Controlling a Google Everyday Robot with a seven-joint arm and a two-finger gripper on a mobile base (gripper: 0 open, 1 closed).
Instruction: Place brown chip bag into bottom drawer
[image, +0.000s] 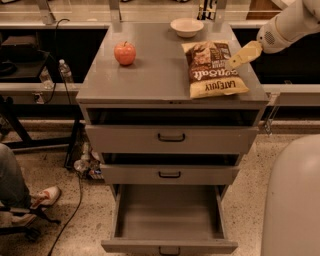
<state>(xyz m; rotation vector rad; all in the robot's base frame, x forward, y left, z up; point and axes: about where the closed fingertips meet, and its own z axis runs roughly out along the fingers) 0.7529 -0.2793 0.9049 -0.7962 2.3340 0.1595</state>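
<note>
The brown chip bag (212, 75) lies flat on the right side of the grey cabinet's top (150, 80), its yellow band toward the front edge. My gripper (242, 55) reaches in from the upper right on a white arm and hangs over the bag's right edge, close to it or touching it. The bottom drawer (200, 246) is pulled out wide below the two upper drawers, and I see nothing inside it.
A red apple (125, 53) sits on the left of the cabinet top and a white bowl (186, 27) at the back. A person's leg and shoe (42, 196) are on the floor at left. My pale base (292, 200) fills the lower right.
</note>
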